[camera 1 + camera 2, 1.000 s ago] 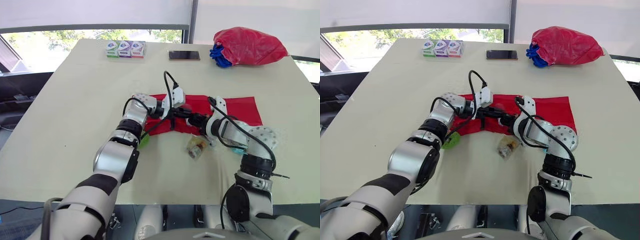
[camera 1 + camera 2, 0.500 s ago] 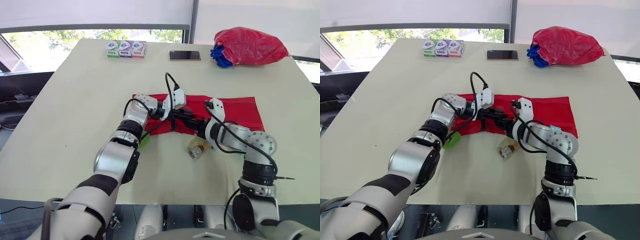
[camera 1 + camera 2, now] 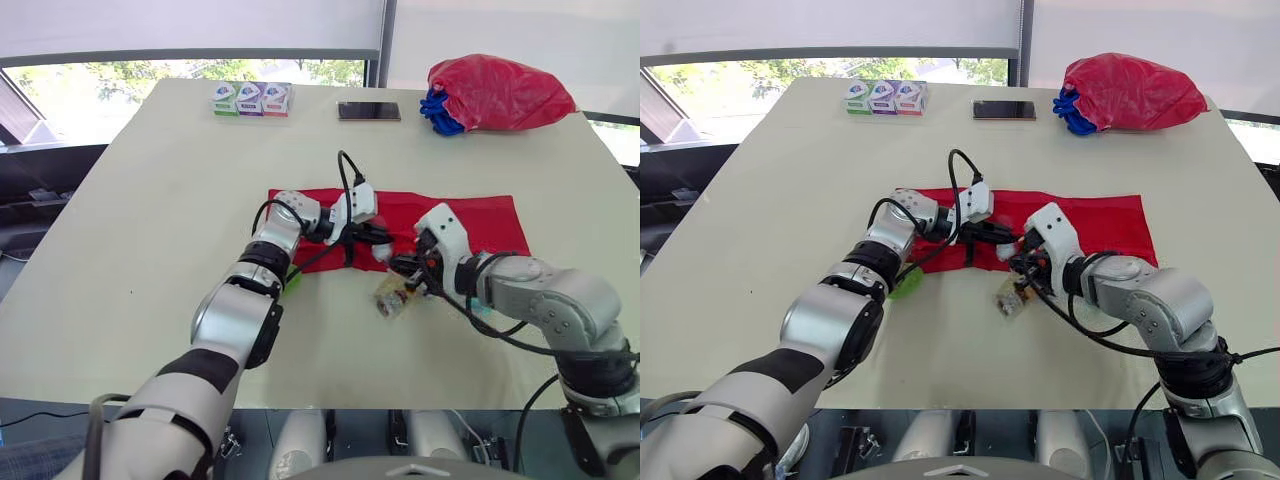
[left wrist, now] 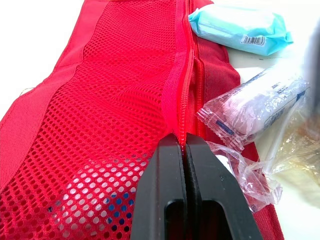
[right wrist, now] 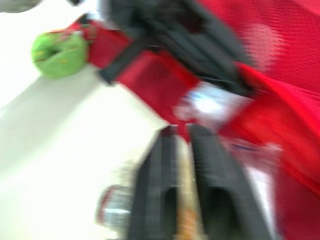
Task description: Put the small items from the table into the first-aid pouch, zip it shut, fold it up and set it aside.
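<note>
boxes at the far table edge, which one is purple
The middle box, between the green one on its left and the red one on its right.

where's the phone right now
In the left eye view the phone lies at the far edge of the table, between the small boxes on its left and the red bag on its right.

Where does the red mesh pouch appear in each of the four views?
Left eye view: pouch lies flat on the table, mid-picture.
Right eye view: pouch in the same spot, mid-picture.
Left wrist view: pouch mesh stretches ahead, zip running away.
Right wrist view: pouch is the red mesh beside the green item.
Shared landmark: the shut left tool at the zip.
</note>
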`<state>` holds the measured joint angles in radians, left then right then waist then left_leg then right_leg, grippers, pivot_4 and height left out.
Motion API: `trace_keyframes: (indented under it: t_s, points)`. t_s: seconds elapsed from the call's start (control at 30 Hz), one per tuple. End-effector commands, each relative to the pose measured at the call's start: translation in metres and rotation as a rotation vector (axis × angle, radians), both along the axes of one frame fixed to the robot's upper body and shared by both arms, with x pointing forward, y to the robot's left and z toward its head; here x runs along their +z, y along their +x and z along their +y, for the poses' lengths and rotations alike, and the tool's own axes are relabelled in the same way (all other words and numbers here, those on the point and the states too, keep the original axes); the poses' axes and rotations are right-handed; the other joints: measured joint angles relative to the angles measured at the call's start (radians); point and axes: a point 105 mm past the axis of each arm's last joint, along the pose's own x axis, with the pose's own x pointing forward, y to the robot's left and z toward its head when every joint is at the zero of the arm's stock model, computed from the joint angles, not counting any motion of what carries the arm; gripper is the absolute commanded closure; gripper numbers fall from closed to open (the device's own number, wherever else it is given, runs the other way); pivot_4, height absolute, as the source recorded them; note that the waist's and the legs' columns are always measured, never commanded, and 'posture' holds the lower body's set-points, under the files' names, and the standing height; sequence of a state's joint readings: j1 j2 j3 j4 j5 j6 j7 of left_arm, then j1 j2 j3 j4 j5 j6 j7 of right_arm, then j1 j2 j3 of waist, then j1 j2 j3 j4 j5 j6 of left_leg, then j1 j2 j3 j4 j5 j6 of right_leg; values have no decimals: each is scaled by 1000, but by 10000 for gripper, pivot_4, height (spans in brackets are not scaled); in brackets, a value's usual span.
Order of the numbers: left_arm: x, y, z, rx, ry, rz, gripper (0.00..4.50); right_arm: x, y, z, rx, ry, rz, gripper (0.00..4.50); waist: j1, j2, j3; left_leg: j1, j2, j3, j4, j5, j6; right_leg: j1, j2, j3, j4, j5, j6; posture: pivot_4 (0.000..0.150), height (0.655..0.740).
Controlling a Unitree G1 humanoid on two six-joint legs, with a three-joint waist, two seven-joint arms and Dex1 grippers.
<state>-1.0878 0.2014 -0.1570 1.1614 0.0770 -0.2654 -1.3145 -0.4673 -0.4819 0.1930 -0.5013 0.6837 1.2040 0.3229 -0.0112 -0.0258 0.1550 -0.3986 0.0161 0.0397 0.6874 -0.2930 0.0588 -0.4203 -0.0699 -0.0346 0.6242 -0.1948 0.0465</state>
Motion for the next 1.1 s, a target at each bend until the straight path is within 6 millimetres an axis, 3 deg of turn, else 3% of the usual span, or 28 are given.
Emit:
trace_keyframes:
  t_s: [0.03,0.27,0.73,0.97,1.1]
  points:
    - [3,-2,-6,-28,-2,-10,45000,-2,4,4,15,-18,-53,44709,1,0,0,0,0,0,0,0,0,0,0,0,0,0,0,1500,7400]
    - [4,-3,-7,-34,-4,-8,45000,-15,37,4,-67,-50,-160,44709,1,-1,0,0,-4,0,1,0,0,0,-1,0,0,0,0,1500,7400]
    - [0,-6,-11,-53,-9,2,45000,-3,70,21,-130,55,-310,44709,-2,-1,0,0,-4,0,1,0,0,0,0,0,1,0,0,1500,7400]
    - [0,-6,-11,-52,-11,-6,45000,-4,64,18,-136,60,-321,44709,-1,-1,0,0,-4,0,1,0,0,0,0,0,1,0,0,1500,7400]
    - [5,2,-10,-6,8,-107,45000,3,41,16,-104,99,-273,44709,4,0,0,0,-4,-1,1,0,0,0,-1,0,1,0,0,1500,7400]
